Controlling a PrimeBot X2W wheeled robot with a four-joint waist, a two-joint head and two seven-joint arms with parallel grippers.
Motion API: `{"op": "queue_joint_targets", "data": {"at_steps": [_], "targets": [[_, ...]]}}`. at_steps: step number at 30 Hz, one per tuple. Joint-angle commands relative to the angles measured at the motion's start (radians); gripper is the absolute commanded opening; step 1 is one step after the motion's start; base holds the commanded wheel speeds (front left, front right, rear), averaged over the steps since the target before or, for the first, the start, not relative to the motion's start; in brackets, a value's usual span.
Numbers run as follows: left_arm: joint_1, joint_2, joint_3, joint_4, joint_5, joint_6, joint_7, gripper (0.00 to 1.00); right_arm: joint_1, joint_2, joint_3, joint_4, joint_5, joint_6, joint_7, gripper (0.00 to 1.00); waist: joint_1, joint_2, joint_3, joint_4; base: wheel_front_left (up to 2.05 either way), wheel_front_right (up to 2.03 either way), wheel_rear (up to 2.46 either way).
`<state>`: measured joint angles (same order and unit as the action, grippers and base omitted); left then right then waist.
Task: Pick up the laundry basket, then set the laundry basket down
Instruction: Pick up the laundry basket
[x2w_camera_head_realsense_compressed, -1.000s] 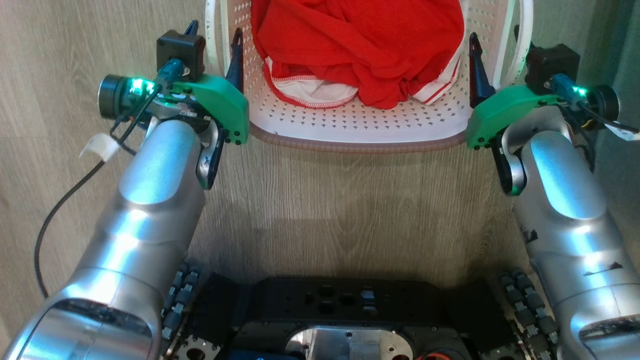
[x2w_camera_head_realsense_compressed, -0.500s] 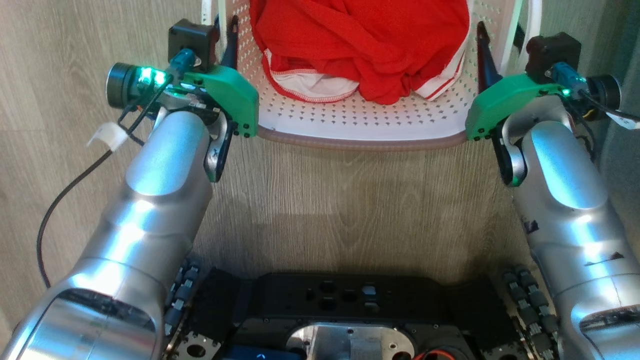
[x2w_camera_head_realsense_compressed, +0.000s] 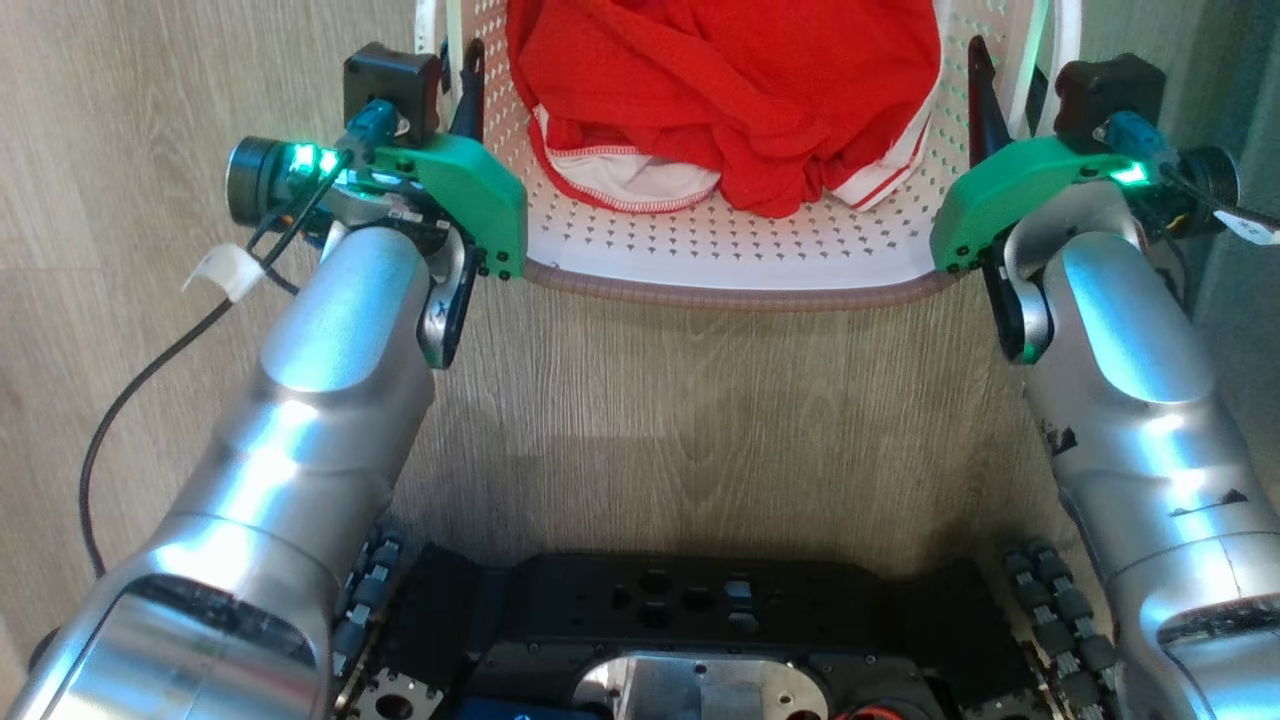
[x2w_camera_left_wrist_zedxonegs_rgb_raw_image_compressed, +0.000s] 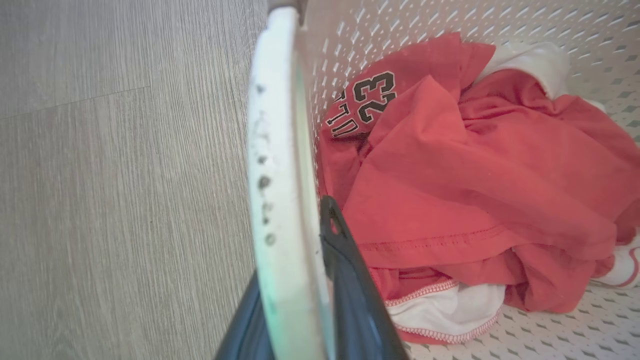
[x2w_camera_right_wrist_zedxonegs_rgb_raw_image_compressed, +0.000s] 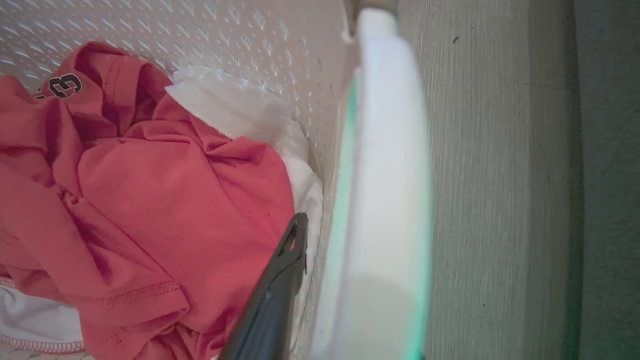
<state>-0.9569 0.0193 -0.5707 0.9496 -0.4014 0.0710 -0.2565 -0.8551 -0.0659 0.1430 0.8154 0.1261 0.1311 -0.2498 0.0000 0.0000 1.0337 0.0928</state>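
Observation:
The laundry basket, cream-white and perforated with a brown rim, stands on the floor between my two arms and holds a red garment. My left gripper straddles its left white handle. One dark finger presses the handle from inside the basket and the other from outside. My right gripper straddles the right handle. Its inner finger stands inside the basket a little apart from the handle, and its outer finger is hidden behind the handle.
Pale wood floor lies all around the basket. My dark wheeled base sits below it in the head view. A black cable loops off my left forearm. A dark grey-green strip runs along the floor to the right.
Both grippers' fingers have drawn together around the handles; the left now pinches its handle.

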Motion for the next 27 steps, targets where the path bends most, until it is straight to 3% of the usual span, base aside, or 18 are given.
{"op": "queue_joint_targets", "data": {"at_steps": [1, 17, 27], "targets": [[0.04, 0.031, 0.011, -0.013, 0.0, 0.004, -0.005, 0.0, 0.045, 0.016, 0.028, -0.008, -0.004, 0.0, -0.012, 0.0, 0.0, 0.0, -0.005, 0.0, 0.0, 0.0, 0.0], [0.141, 0.031, -0.056, 0.061, -0.118, -0.005, -0.005, 0.0, 0.067, 0.016, 0.079, 0.191, 0.091, 0.0, -0.012, 0.0, 0.0, 0.0, -0.194, -0.018, 0.0, 0.0, 0.0], [0.225, 0.031, -0.171, 0.16, -0.263, -0.03, 0.023, 0.0, 0.117, 0.016, 0.221, 0.333, 0.265, 0.0, 0.005, 0.0, 0.0, 0.0, -0.37, -0.031, 0.0, 0.0, 0.0]]}}
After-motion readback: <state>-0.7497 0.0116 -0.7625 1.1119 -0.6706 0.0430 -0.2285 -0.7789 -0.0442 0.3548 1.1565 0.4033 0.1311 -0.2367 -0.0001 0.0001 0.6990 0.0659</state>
